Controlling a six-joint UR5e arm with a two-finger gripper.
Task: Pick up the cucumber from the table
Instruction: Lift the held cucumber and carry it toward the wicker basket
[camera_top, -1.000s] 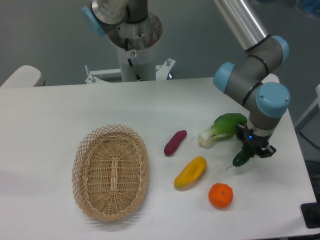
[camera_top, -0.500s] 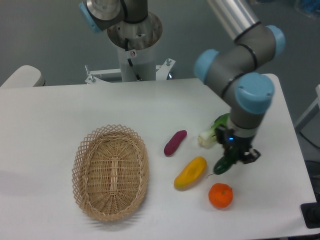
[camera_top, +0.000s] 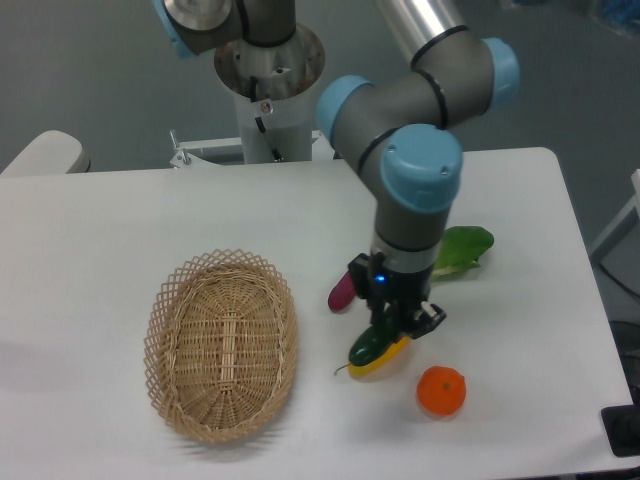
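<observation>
The dark green cucumber (camera_top: 367, 347) hangs above the white table (camera_top: 120, 220), tilted with its thin stem tip pointing down-left. My gripper (camera_top: 392, 322) is shut on its upper end. It hovers right over the yellow vegetable (camera_top: 388, 357), which it largely covers. The arm reaches down from the top of the view.
A wicker basket (camera_top: 222, 343) lies at the left. A small purple vegetable (camera_top: 340, 292) peeks out just left of the gripper. An orange (camera_top: 441, 390) sits to the lower right. The leafy bok choy (camera_top: 462, 249) lies behind the arm on the right.
The arm has swung left with the cucumber in its grip, from beside the bok choy to above the yellow vegetable. The bok choy is now uncovered on the right.
</observation>
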